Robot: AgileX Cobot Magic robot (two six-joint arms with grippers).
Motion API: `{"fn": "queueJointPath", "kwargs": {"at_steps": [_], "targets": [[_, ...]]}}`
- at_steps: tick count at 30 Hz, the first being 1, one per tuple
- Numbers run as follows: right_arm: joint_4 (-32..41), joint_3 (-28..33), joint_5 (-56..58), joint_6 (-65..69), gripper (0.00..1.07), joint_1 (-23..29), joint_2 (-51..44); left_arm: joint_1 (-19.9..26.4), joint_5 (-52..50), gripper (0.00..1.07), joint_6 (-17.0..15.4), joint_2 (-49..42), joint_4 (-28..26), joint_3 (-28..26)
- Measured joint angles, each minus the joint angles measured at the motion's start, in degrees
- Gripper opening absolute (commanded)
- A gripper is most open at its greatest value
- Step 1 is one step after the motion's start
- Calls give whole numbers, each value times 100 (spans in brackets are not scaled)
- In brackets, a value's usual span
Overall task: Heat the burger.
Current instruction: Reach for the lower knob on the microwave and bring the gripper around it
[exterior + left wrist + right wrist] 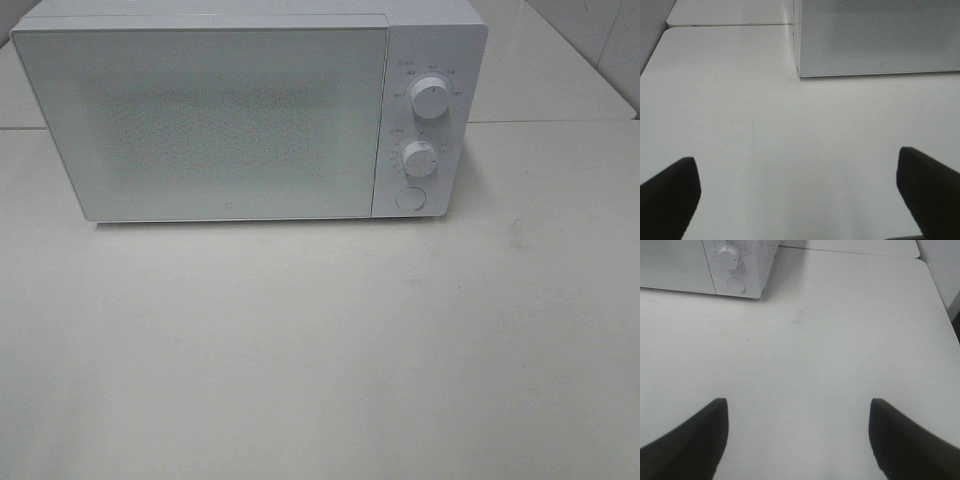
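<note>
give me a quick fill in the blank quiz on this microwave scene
1. The microwave's door is ____.
2. To the right of it sit ____ round knobs, above a button.
3. The left hand and right hand are both ____, holding nothing.
Missing words: closed; two; open.

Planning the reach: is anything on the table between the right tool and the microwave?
Nothing. In the right wrist view only bare white table lies between the open right tool and the microwave.
</note>
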Motion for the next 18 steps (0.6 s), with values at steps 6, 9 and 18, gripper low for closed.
{"fn": "queueJointPath", "kwargs": {"at_steps": [6, 9, 18], "targets": [[0, 0, 0, 0, 75, 0, 0, 0, 0, 100, 0, 0, 0, 0], [52, -23, -23, 0, 75, 0, 0, 0, 0, 100, 0, 0, 0, 0], [166, -212, -699, 0, 75, 0, 321, 0, 0, 100, 0, 0, 0, 0]]}}
